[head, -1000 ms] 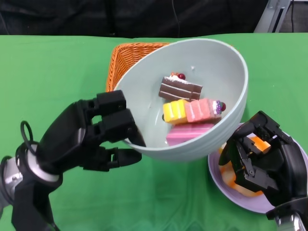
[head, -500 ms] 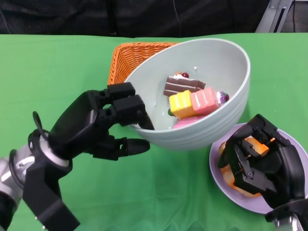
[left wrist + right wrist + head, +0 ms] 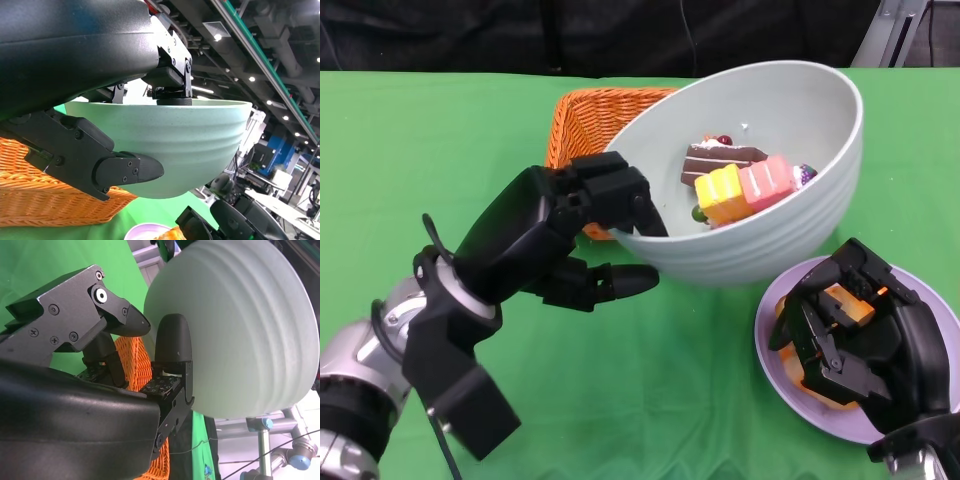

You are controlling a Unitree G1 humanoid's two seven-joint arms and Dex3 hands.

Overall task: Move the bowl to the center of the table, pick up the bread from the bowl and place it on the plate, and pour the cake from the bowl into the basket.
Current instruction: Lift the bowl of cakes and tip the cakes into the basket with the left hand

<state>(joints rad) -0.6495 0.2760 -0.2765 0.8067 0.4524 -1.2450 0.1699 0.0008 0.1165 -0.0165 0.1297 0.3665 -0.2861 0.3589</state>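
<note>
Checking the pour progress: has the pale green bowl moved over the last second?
Yes. The pale green bowl, gripped by the left hand, has risen and shifted toward the table's far right, uncovering more of the orange wicker basket.

I am working in a robotics lab or industrial hall. A green cloth (image 3: pixel 440 150) covers my table; high above, at upper right in my left wrist view, run exposed ceiling ducts (image 3: pixel 240 55) with spotlights, with workstations (image 3: pixel 280 200) at lower right.

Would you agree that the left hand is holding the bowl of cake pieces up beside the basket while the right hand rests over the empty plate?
Not quite: the head view shows the plate isn't empty; the bread lies on it, under the right hand. The left hand does hold the bowl beside the basket.
</note>
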